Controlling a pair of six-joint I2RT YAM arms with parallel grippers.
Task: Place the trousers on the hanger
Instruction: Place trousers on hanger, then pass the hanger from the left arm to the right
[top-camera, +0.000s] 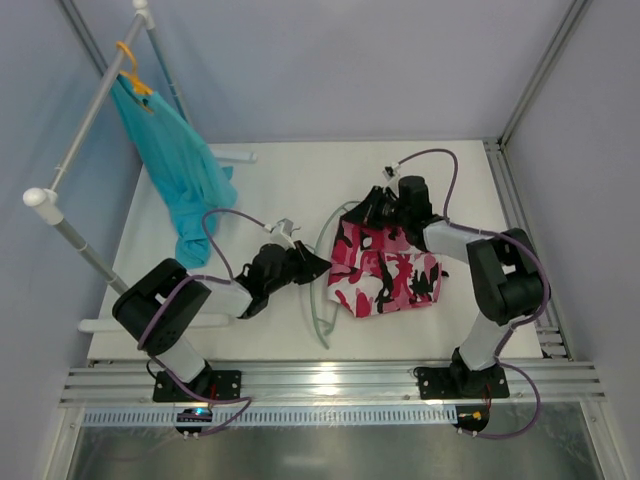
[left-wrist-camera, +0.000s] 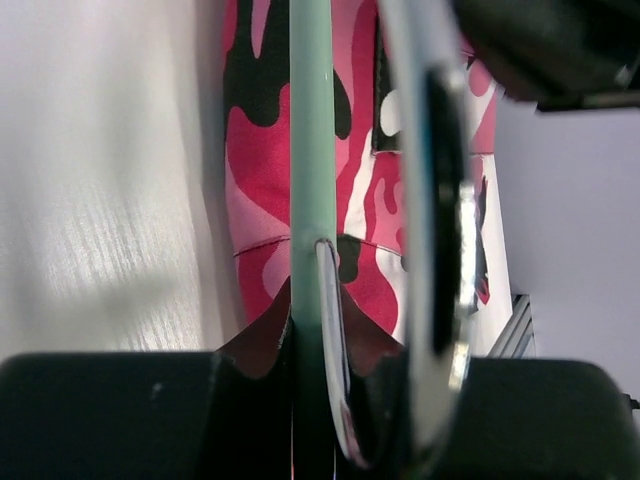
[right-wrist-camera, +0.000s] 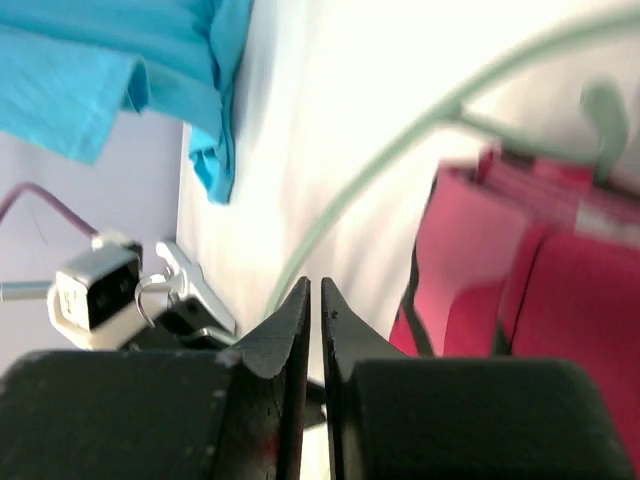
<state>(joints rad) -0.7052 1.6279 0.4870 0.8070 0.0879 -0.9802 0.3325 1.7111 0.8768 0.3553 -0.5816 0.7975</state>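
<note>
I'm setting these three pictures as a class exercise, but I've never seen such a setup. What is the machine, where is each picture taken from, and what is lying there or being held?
These are two robot arms bolted to a white table. The wide picture looks down from above. The other two come from a camera on each wrist, so black fingers show at the bottom. Pink camouflage trousers lie on the table. A teal garment hangs from a white rack. The left arm's fingers are closed on a thin mint-green hanger. The right arm's fingers, at the trousers' far edge, are shut, with nothing visible between them.
</note>
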